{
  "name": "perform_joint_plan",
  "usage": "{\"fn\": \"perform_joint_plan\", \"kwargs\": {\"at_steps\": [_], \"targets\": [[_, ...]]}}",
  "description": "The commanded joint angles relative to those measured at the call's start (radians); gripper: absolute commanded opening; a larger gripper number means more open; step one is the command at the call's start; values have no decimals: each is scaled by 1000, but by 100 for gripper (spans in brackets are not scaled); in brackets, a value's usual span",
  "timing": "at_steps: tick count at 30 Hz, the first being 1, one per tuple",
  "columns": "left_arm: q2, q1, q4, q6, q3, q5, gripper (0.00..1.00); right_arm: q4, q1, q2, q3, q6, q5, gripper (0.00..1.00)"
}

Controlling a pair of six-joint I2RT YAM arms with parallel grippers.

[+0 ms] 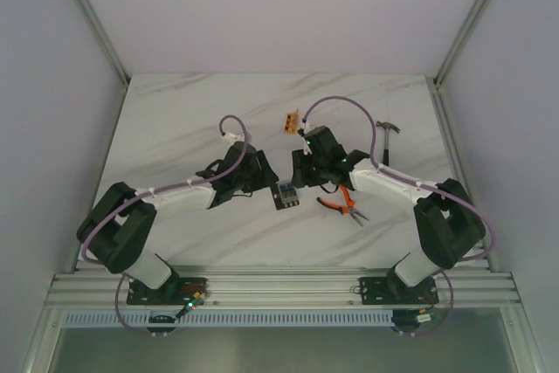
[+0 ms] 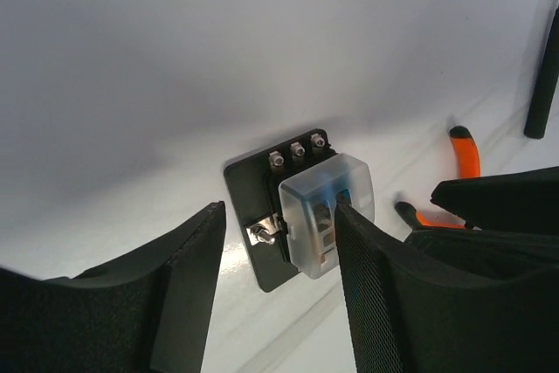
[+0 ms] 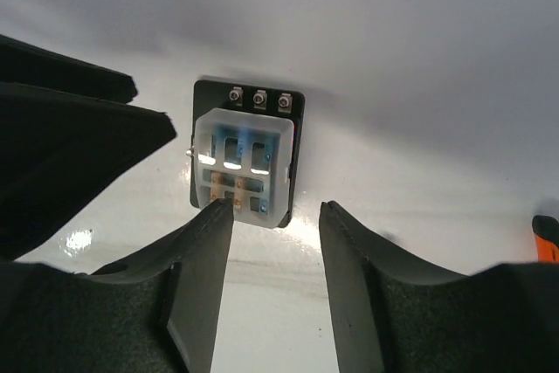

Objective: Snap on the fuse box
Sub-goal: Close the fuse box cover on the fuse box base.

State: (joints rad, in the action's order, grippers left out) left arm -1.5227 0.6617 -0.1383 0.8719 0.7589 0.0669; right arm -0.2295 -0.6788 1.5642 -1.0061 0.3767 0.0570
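The fuse box lies flat on the white table between my two grippers. It is a black base with a frosted clear cover on top and three screws along one edge. In the left wrist view the fuse box sits just beyond the fingertips, and the right finger overlaps the cover's edge. My left gripper is open around bare table. In the right wrist view the fuse box lies just past the tips of my right gripper, which is open and holds nothing.
Orange-handled pliers lie just right of the fuse box, under the right arm. A small orange block sits farther back. A hammer lies at the back right. Walls close the table on three sides.
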Motion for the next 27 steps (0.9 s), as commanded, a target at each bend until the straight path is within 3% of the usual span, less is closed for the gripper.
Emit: {"fn": "perform_joint_plan", "kwargs": {"at_steps": [1, 16, 27], "targets": [[-72, 17, -9, -41, 56, -69, 61, 77, 35, 9, 31, -6, 140, 50], [-213, 29, 5, -49, 105, -125, 45, 67, 58, 150, 14, -28, 213, 38], [-233, 43, 74, -52, 80, -129, 37, -43, 45, 221, -27, -60, 134, 33]]}}
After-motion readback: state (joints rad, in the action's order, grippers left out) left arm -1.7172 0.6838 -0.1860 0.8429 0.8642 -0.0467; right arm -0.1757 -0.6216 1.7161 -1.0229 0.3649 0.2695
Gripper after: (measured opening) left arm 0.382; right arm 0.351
